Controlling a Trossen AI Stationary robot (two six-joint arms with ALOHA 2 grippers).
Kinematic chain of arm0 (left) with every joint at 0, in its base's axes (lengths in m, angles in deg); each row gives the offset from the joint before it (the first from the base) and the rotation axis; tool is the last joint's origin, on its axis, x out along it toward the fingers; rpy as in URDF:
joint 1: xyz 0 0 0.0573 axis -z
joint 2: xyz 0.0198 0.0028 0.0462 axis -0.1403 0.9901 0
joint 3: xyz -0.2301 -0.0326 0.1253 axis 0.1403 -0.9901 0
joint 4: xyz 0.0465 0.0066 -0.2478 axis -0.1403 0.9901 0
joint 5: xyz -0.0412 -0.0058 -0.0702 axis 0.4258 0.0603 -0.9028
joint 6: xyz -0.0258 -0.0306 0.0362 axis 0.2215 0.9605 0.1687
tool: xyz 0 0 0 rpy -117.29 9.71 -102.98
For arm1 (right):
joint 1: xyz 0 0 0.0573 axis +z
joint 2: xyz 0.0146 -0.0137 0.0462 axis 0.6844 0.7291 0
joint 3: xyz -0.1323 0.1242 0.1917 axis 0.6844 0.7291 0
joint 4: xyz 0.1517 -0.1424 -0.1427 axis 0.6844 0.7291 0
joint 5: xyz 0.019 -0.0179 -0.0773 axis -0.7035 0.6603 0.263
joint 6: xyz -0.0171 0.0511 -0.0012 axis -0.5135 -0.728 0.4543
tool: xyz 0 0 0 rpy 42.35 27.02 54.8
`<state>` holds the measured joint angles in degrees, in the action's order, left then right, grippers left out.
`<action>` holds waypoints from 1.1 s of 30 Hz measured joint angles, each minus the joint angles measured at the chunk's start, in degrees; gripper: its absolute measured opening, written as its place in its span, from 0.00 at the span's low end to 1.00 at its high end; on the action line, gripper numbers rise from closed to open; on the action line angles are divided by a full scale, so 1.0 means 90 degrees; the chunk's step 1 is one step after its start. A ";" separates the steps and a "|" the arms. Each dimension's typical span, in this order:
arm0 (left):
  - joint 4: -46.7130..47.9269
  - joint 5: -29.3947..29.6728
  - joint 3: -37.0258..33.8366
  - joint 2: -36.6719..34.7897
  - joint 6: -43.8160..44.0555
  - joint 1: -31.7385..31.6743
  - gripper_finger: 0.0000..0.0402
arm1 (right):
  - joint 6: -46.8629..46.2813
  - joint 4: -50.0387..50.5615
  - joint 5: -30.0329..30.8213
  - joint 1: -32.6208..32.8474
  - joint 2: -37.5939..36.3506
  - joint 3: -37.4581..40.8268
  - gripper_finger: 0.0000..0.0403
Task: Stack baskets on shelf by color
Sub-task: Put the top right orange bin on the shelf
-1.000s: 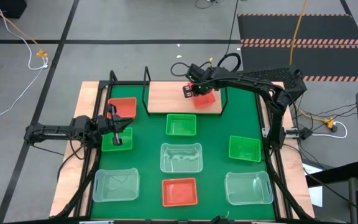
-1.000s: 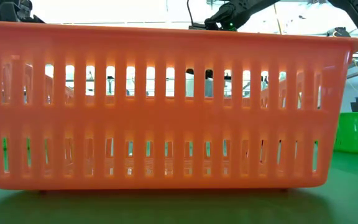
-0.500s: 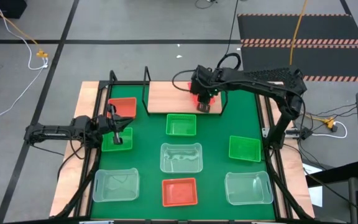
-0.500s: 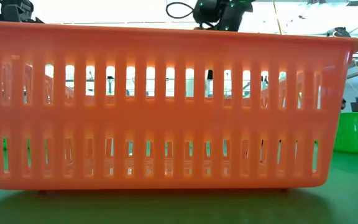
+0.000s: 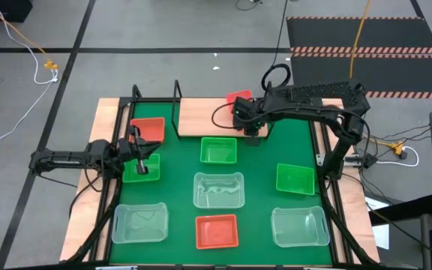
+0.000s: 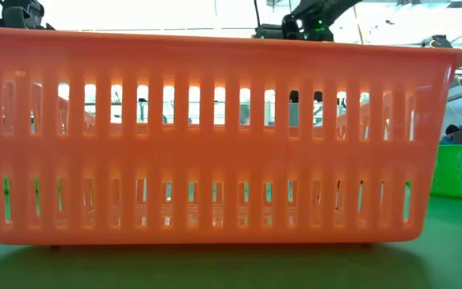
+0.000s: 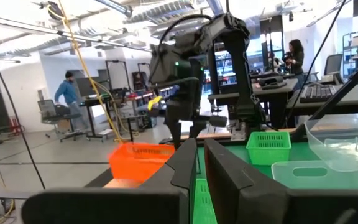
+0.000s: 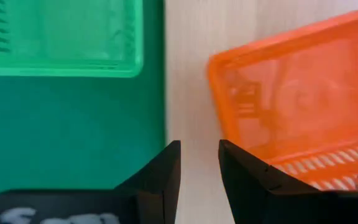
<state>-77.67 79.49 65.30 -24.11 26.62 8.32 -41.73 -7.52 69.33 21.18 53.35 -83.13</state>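
Item: 9 small slotted plastic baskets, 3 red, 3 green, 3 clear. Location: 1 red basket (image 5: 238, 97) sits on the shelf (image 5: 201, 116) at its far right edge, apparently overhanging; 1 red basket (image 5: 149, 129) lies at far left beside the shelf; the remaining 7 are spread over the green mat (image 5: 257, 202). Handling, by judgement: light, thin-walled, somewhat flexible, slick enough to skid on wood; best pinched on 1 rim wall, near a long side's middle. Right gripper (image 5: 250, 124) hangs over the shelf's near right corner, fingers slightly parted, holding nothing, the red basket just beyond it. Left gripper (image 5: 139, 159) waits over a green basket (image 5: 135, 171) at left, fingers nearly together; whether it pinches the rim is unclear. Low view: blocked by 1 red basket (image 6: 215, 136).
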 joint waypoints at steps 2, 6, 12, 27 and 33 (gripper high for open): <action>-0.0037 0.0002 0.0000 0.0002 -0.0043 -0.0001 0.09 | 0.0132 -0.0258 0.0265 -0.0007 0.0003 0.0157 0.26; -0.0058 0.0007 0.0000 0.0001 -0.0037 0.0000 0.09 | 0.0232 -0.0375 0.0368 -0.0009 0.0004 0.0229 0.26; -0.0058 0.0010 -0.0001 0.0001 0.0054 -0.0001 0.09 | 0.0426 -0.0605 0.0579 0.0041 -0.0229 0.0231 0.26; 0.0006 0.0010 -0.0001 0.0001 0.0103 -0.0001 0.09 | 0.1127 -0.1132 0.0201 -0.0454 -0.0321 0.0229 0.26; 0.0007 0.0010 0.0000 0.0001 0.0116 -0.0001 0.09 | 0.1160 -0.1404 0.0152 -0.0579 -0.0318 0.0309 0.26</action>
<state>-77.61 79.58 65.30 -24.11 27.66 8.31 -31.29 -20.16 70.71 15.97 50.48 -80.35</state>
